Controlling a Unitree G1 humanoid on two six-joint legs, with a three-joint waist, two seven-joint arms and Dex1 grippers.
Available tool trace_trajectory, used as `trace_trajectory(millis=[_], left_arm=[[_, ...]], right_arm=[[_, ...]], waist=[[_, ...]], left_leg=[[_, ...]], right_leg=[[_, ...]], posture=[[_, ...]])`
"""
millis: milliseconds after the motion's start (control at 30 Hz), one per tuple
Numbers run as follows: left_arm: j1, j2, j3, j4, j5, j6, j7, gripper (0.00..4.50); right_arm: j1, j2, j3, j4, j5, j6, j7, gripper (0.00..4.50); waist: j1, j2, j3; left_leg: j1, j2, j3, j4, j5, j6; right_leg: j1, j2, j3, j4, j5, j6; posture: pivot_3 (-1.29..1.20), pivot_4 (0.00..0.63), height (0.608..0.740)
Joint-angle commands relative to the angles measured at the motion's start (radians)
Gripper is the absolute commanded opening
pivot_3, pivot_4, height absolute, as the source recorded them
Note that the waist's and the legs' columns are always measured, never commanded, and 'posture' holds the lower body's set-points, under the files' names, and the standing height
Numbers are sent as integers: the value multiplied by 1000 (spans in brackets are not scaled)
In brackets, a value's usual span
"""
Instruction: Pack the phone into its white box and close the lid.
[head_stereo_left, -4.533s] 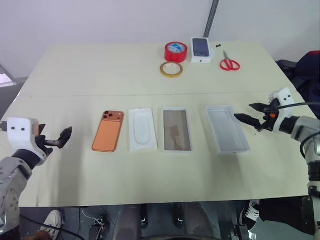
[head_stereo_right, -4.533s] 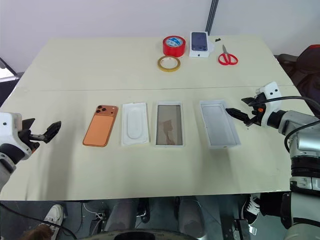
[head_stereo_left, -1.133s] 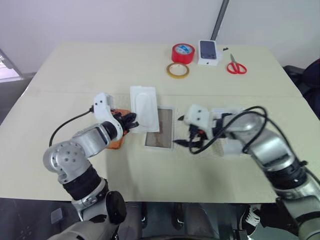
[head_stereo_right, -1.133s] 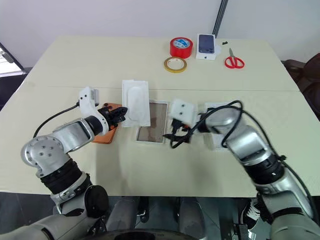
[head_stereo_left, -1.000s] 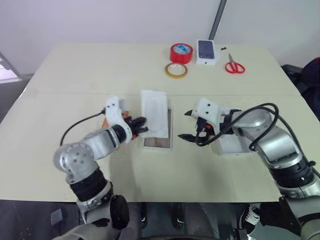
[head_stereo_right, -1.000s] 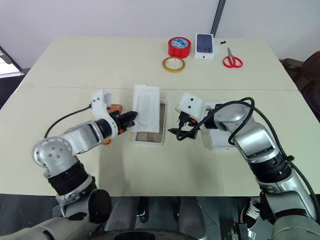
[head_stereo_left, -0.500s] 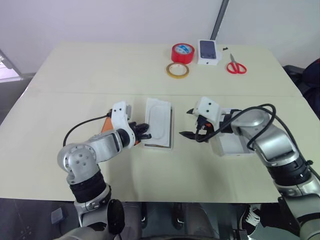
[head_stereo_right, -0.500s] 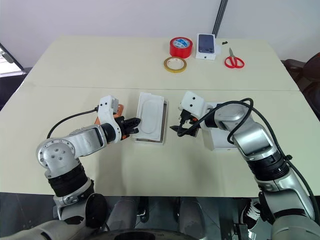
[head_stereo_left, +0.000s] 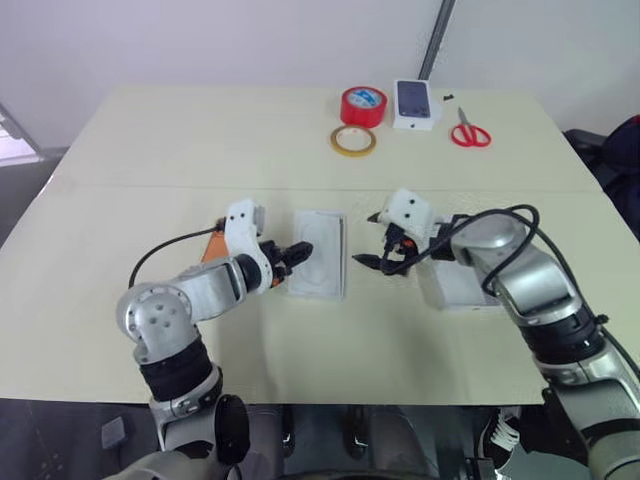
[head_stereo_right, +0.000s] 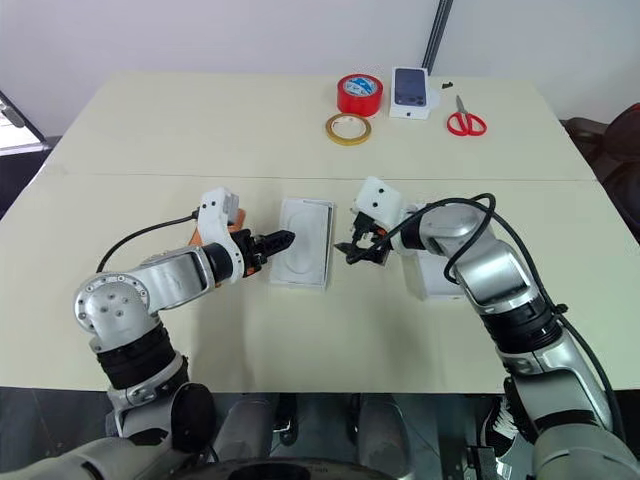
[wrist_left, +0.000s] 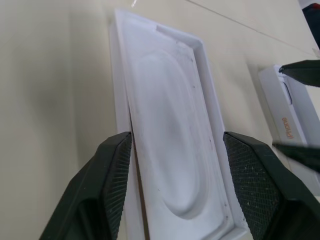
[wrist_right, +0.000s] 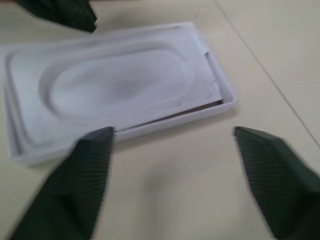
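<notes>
**Both grippers released at the box; phone not yet packed**

Position. The box (wrist_left: 118, 90) lies at centre frame of the head views, with the insert (wrist_left: 165, 125) lying askew in it, oval recess up. The phone (head_stereo_left: 211, 249) lies left of the box; the left arm hides most of it, so only an orange sliver can be confirmed. The lid (head_stereo_left: 462, 288) lies right of centre, partly under the right forearm.

Grippers. The left gripper (head_stereo_left: 300, 253) is released, its fingers spread at the box's left side and grasping nothing. The right gripper (head_stereo_left: 368, 240) is also released, just off the box's right side and clear of it.

Handling. The phone is judged rigid, thin, moderately heavy and smooth, so liable to slip. It is best taken across its long edges, keeping off the camera corner. The box and lid are light card and will slide if nudged, so one may need steadying.

Clearance. The table (head_stereo_left: 150, 150) has ample bare surface in the lower part of the frame. The tape rolls (head_stereo_left: 359, 105), scissors (head_stereo_left: 464, 131) and small box (head_stereo_left: 413, 103) sit at the upper edge, well apart. Room is tight only between the two grippers.
</notes>
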Motion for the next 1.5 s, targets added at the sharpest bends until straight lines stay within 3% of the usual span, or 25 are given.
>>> trace_trajectory(millis=[33, 100, 167, 300, 567, 833, 1500], left_arm=[[-34, 65, 17, -54, -20, 9, -50, 3035], [-5, 190, -36, -81, 9, -61, -128, 3035], [74, 363, -140, -119, 81, -215, -256, 3035], [296, 568, -228, -157, 194, -556, -542, 3035], [535, 654, -159, -153, 182, -793, -803, 3035], [623, 675, -131, -163, 167, -846, -859, 3035], [629, 658, -148, -160, 180, -869, -830, 3035]], right_arm=[[-58, 40, -33, 15, 5, 52, -46, 2103], [-91, 85, -20, 32, 3, 76, -73, 923], [-121, 144, -3, 42, 5, 109, -104, 60], [-170, 269, 28, 109, -30, 171, -204, 60], [-223, 435, 67, 272, -88, 149, -334, 60], [-243, 505, 74, 393, -142, 110, -404, 60], [-196, 407, 131, 280, -198, 195, -340, 60]], waist=[[0, 0, 0], [-2, 0, 0], [-15, 0, 0], [-26, 1, 0], [-27, 1, 0], [-29, 2, 0], [-28, 2, 0]], left_leg=[[0, 0, 0, 0, 0, 0], [0, 0, 0, 0, 0, 0], [0, 0, 1, -1, 0, -1], [0, 1, 2, -5, 1, -6], [-6, 1, 2, -10, 2, -10], [-7, 2, 2, -13, 4, -12], [-7, 2, 2, -13, 6, -10]], right_leg=[[0, 0, 0, 0, 0, 0], [0, 0, 0, 0, 0, 0], [-1, 0, 0, 1, 0, 0], [-5, -1, 1, 2, 0, -1], [-12, -5, 1, 0, 2, -4], [-14, -1, 1, 0, 2, -4], [-14, 0, 1, 1, 2, -3]], posture=[[0, 150, 730], [0, 150, 730], [0, 150, 730], [0, 150, 730], [0, 150, 730], [0, 150, 730], [0, 150, 730]])
